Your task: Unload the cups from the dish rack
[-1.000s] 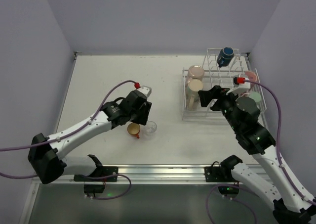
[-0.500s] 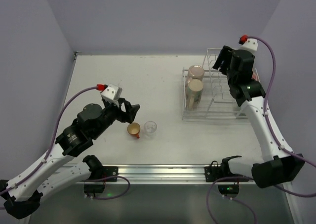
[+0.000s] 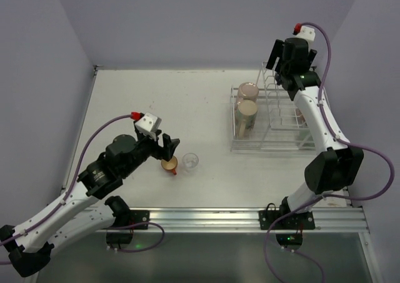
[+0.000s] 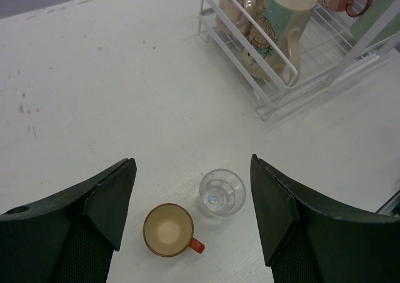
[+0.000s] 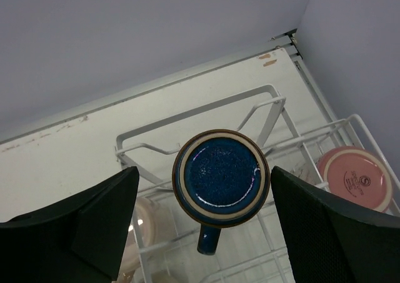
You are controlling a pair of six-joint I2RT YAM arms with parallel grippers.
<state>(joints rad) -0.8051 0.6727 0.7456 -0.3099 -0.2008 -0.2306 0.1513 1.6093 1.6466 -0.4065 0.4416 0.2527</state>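
**Cups split between rack and table, both sets of jaws wide**

Cups first. I see the dark blue mug (image 5: 220,178) perched on the tall uprights at the far end of the dish rack (image 3: 269,148). Its glossy, speckled round end, ringed in tan, faces my right wrist camera. The pink cup (image 5: 355,178) lies just to its right, lower in the rack. Two beige mugs (image 3: 248,91) (image 3: 247,111) sit in the rack's left section; the nearer one carries a shell-like print. The orange cup (image 3: 169,165) and the clear glass (image 3: 190,161) stand upright on the table, just beside each other and well left of the rack.

My right gripper (image 5: 205,173) hangs over the blue mug with its jaws spread wide. The dark fingers frame the mug on either side with a gap showing, gripping nothing. My left gripper (image 4: 192,164) hovers above the orange cup and the glass, also wide and empty.

The table (image 3: 206,102) is matte white, with scuffs and small dark specks. Plain pale lilac walls close it in at the left, far and right sides. The rack is thin white wire. A metal rail (image 3: 206,217) runs along the near edge, and purple cables (image 3: 97,139) trail from both arms. From the overhead camera, the right arm covers the rack's right side.
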